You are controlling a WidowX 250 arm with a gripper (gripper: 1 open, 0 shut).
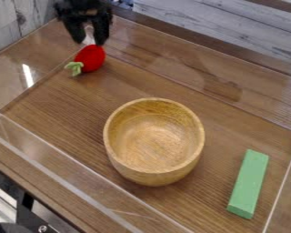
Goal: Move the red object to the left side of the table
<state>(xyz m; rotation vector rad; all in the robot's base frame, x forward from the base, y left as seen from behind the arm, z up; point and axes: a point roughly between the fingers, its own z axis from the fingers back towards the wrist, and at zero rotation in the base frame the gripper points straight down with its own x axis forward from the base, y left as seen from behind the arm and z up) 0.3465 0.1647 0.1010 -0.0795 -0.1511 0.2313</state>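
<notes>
Camera view: gripper [87, 27], fingers parted and empty, above strawberry [90, 56], which may roll on table [233, 100].

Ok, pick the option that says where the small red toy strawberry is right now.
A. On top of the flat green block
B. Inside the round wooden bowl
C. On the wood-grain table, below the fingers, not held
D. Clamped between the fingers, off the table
C: the small red toy strawberry lies on the wood-grain table, with the fingers above it and apart from it, far from the round wooden bowl and the flat green block.
</notes>
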